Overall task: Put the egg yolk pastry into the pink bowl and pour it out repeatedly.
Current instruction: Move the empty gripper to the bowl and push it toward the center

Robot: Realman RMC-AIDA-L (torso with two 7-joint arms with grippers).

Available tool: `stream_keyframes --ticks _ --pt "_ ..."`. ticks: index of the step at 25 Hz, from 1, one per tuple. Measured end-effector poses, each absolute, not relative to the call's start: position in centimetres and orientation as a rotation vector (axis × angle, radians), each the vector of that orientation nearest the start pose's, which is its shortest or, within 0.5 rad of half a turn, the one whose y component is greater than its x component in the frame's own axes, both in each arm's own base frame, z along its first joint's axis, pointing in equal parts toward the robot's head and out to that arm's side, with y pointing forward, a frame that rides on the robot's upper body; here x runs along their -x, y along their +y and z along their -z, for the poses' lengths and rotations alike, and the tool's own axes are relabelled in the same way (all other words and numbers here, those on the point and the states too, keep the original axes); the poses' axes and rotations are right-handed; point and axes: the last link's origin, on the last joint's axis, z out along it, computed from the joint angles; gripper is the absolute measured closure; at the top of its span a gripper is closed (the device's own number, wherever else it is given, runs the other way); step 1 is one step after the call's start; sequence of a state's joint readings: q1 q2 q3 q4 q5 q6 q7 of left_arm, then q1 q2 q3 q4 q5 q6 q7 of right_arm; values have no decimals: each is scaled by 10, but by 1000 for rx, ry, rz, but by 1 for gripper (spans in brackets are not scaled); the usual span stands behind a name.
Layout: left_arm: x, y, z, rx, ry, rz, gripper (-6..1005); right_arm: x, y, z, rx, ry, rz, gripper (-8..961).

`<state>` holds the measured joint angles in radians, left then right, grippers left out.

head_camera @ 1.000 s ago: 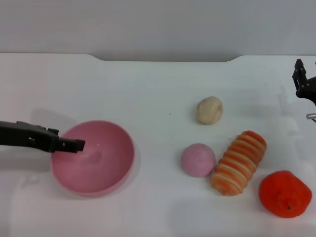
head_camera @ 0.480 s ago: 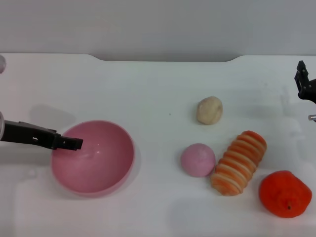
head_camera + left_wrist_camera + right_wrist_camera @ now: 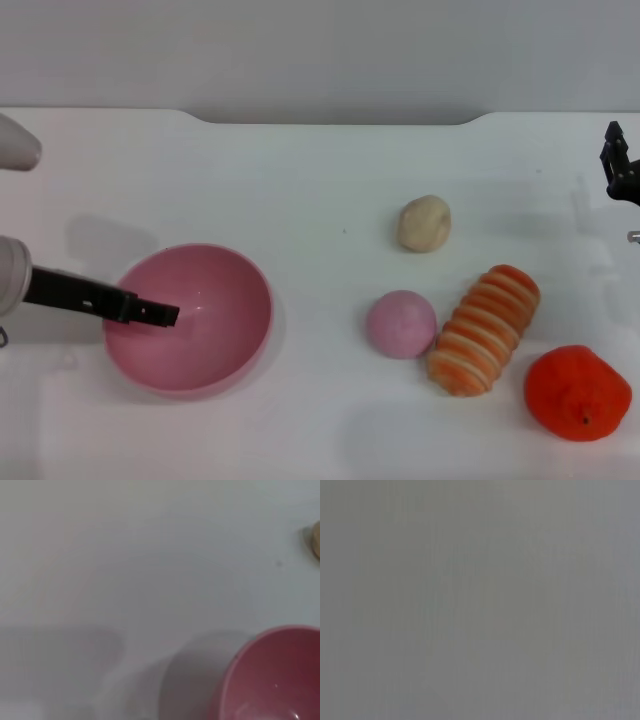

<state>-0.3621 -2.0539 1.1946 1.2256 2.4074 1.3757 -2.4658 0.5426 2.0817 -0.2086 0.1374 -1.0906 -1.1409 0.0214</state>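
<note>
The egg yolk pastry [image 3: 424, 223] is a pale beige bun lying on the white table right of centre, touched by nothing. Its edge shows in the left wrist view [image 3: 317, 541]. The pink bowl [image 3: 240, 300] stands upright at the front left and looks empty. Part of it also shows in the left wrist view [image 3: 272, 675]. My left gripper [image 3: 160, 314] reaches in from the left, over the bowl's left rim, with its tip above the bowl's inside. My right gripper [image 3: 618, 168] is at the far right edge, away from all objects.
A smooth pink ball [image 3: 401, 324] lies in front of the pastry. Beside it are a long orange-and-cream striped bread [image 3: 484, 329] and an orange fruit [image 3: 577, 392]. The table's back edge [image 3: 330, 122] runs along the grey wall.
My left gripper has shifted a little toward the table's front and further over the bowl. More of the left arm shows at the left edge. The right gripper moved slightly outward.
</note>
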Motion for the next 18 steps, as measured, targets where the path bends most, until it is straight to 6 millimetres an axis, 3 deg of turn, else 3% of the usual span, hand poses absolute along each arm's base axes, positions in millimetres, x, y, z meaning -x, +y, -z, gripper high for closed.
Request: stream_keyframes --ticks 3,18 --pt "280 329 -18 2392 -1348 -156 187 -335 341 20 1571 559 -550 488" --pt "271 329 -14 2437 -1376 -182 528 -337 341 18 1567 553 -543 490"
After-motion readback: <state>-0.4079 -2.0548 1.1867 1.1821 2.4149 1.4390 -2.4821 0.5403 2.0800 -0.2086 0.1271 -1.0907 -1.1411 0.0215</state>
